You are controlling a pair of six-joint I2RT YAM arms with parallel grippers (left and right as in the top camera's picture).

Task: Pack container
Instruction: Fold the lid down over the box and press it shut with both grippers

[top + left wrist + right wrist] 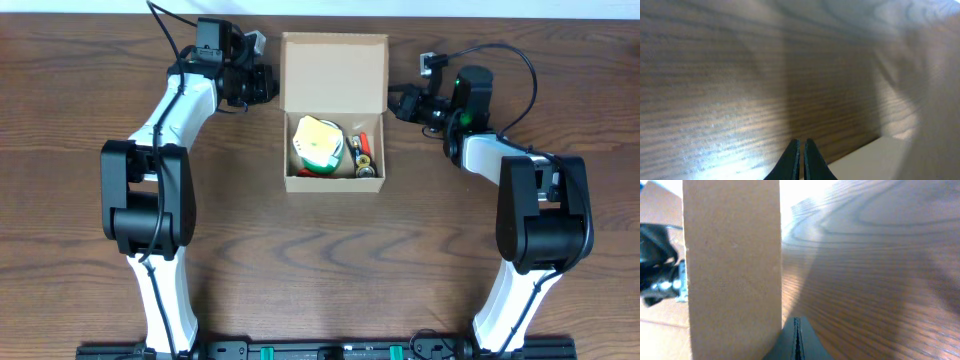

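Note:
The container [335, 70] is a tan cardboard box at the table's far middle, its flap lid open and laid back. Inside lie a yellow and green roll [318, 145] and small items [364, 155] at the right. My left gripper [270, 84] is shut and empty, beside the lid's left edge. In the left wrist view its fingers [801, 150] are pressed together over the wood, a pale edge [870, 160] to the right. My right gripper [396, 103] is shut and empty beside the lid's right edge. In the right wrist view its fingers [796, 335] sit next to the cardboard wall [732, 265].
The dark wooden table [320, 260] stretches toward the front between the two arm bases. The left arm [150, 190] and right arm [540, 200] stand on either side. Cables [500, 55] run behind the right wrist.

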